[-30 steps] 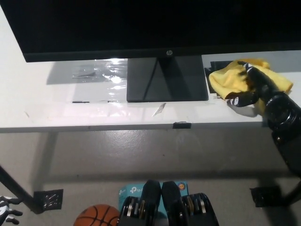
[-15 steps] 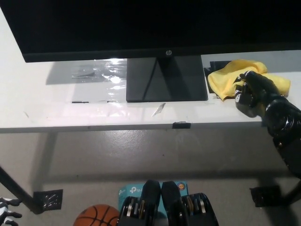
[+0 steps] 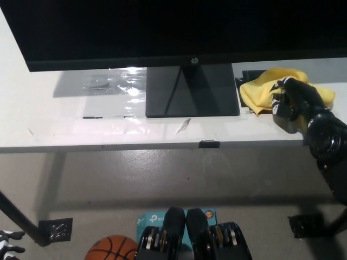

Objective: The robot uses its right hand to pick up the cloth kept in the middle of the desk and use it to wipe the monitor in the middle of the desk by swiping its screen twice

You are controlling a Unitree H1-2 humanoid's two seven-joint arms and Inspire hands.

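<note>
Cloth: you see a yellow cloth (image 3: 259, 93), soft and bunched up with folds; it lies on the white desk (image 3: 70, 122), just to the right of the monitor stand (image 3: 192, 90).
Right hand: your black right hand (image 3: 293, 103) sits on the cloth's right part; its fingers are curled down into the yellow folds, holding the cloth; the cloth lies on the desk.
Monitor: the big dark monitor (image 3: 173, 30) fills the top; its screen is black.
Left hand: your white left hand (image 3: 8, 245) rests low at the bottom left corner; you cannot tell how its fingers are set.
Floor: an orange ball (image 3: 111, 248) lies below the desk.
</note>
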